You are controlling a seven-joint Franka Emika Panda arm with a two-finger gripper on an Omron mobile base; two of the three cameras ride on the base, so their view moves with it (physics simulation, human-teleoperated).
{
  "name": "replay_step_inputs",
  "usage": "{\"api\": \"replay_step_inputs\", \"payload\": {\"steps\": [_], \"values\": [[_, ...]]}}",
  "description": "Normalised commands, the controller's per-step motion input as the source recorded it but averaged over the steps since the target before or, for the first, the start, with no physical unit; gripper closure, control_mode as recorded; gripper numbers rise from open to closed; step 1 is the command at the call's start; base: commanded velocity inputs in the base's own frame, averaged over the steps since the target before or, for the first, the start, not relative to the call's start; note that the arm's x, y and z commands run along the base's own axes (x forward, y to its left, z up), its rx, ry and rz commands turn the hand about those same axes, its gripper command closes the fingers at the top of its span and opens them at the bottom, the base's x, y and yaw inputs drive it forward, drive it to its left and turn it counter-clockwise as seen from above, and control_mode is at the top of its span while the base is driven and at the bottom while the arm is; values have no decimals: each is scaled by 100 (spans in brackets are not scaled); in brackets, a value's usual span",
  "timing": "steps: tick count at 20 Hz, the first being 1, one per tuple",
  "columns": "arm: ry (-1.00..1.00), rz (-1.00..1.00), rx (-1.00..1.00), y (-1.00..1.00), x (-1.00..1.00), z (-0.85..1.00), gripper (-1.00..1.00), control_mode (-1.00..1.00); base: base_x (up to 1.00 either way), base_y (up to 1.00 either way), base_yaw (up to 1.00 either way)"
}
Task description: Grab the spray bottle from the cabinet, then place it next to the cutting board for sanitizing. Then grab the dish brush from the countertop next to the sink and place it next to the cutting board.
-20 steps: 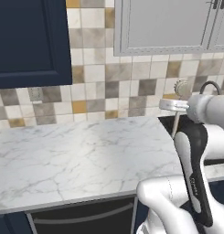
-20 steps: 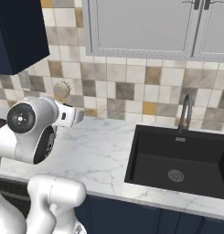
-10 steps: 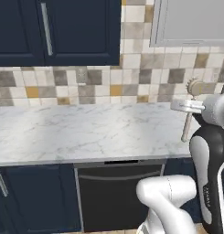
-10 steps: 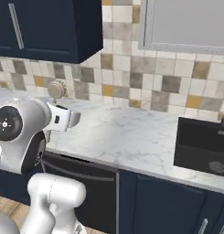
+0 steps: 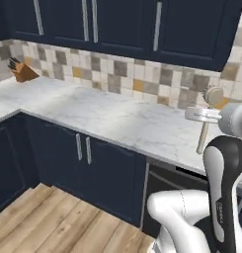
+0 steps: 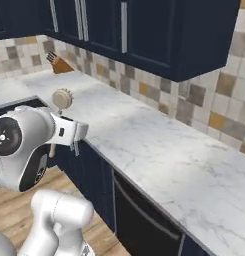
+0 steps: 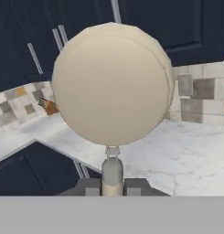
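A knife block stands at the far left end of the countertop, against the tiled backsplash and below a run of dark navy wall cabinets, as the arm carries the dish brush high over the counter's right portion. In the left base view the gripper is clenched on the brush's thin handle, with the round bristle head just above the jaws and the handle's free end hanging below them, so the long axis runs roughly upright, slightly tilted, and crosswise to the fingers. The right base view shows the same hold from the other side: the gripper grips the dish brush at the counter's front edge, above the navy base cabinets and the wooden floor. From the hand view the brush's round beige head looms straight ahead of the clamped fingertips, nearly hiding the corner where the counter turns. The brush is thus in hand and clear of the marble. No cutting board or spray bottle can be made out on this stretch of counter, so by appearances the carry toward the board is under way and the set-down beside it is not yet done.
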Motion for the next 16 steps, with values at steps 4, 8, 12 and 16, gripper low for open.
{"api": "replay_step_inputs", "payload": {"steps": [4, 8, 12, 16], "values": [[0, 0, 0, 0, 0, 0, 100, 100, 0, 0, 97], [0, 0, 0, 0, 0, 0, 100, 100, 3, 0, 99], [0, 0, 0, 0, 0, 0, 100, 100, 86, 0, 80], [0, 0, 0, 0, 0, 0, 100, 100, 100, 19, 53]]}}
